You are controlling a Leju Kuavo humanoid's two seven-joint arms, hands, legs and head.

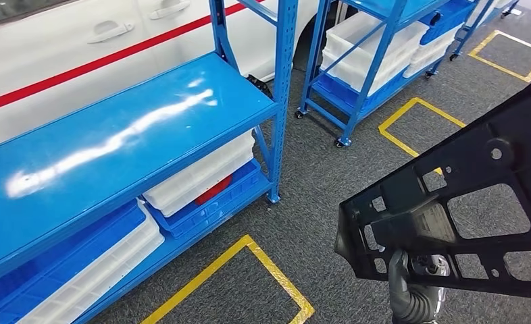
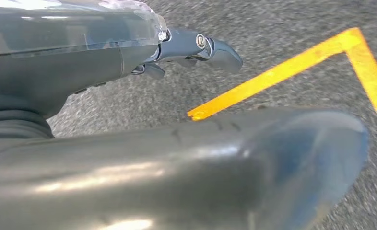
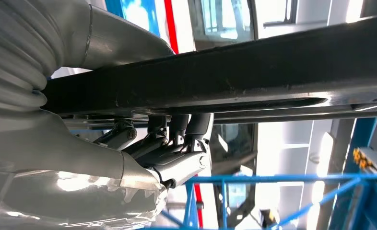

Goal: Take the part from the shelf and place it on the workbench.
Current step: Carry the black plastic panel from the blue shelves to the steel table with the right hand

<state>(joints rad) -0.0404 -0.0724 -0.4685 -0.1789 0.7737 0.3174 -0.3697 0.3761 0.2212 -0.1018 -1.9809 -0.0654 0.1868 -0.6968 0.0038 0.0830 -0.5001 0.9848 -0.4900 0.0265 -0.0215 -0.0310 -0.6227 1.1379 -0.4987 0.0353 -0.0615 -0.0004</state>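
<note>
A large black plastic part (image 1: 465,196), a flat frame with several cut-outs, hangs in the air at the right of the head view. My right hand (image 1: 411,287) grips its lower edge from beneath, clear of the blue shelf (image 1: 114,142). In the right wrist view the part (image 3: 253,72) runs as a dark bar across the picture, with the right hand (image 3: 172,148) and its fingers (image 3: 186,129) wrapped up against it. My left hand (image 2: 191,48) hangs over grey carpet, fingers loosely extended, holding nothing.
The blue shelf's top board is bare; white and blue bins (image 1: 195,182) sit on its lower levels. A second blue rack (image 1: 377,54) with white bins stands further back. Yellow tape squares (image 1: 249,277) mark the grey carpet. A white car body with a red stripe (image 1: 80,47) lies behind the shelf.
</note>
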